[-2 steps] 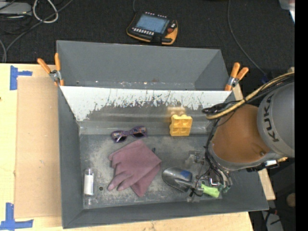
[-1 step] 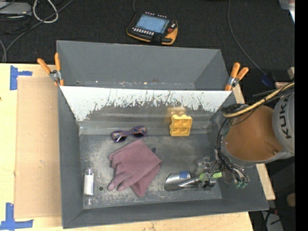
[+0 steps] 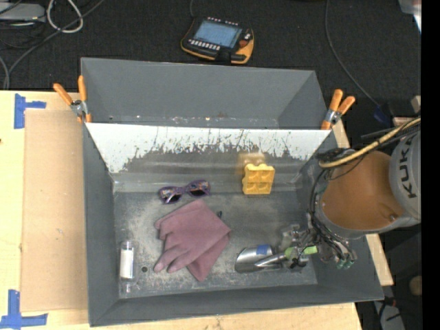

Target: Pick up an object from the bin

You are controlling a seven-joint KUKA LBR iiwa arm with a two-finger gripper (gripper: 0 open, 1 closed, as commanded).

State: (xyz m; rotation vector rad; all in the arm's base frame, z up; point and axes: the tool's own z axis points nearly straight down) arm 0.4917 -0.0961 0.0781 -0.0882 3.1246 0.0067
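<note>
Silver-and-blue spoon-shaped thing (image 3: 253,258) lies on the bin floor, front right, long axis running left to right; my hand (image 3: 300,251) sits low at its right end, close against it as far as I can judge; I cannot tell whether the hand is open or closed, nor whether it grips anything. Just left of it, a mauve glove (image 3: 192,243) lies flat mid-floor; purple sunglasses (image 3: 183,191) behind the glove; yellow toy brick (image 3: 258,178) near the back wall of the grey bin (image 3: 206,108); small white tube (image 3: 126,261) front left, well apart.
</note>
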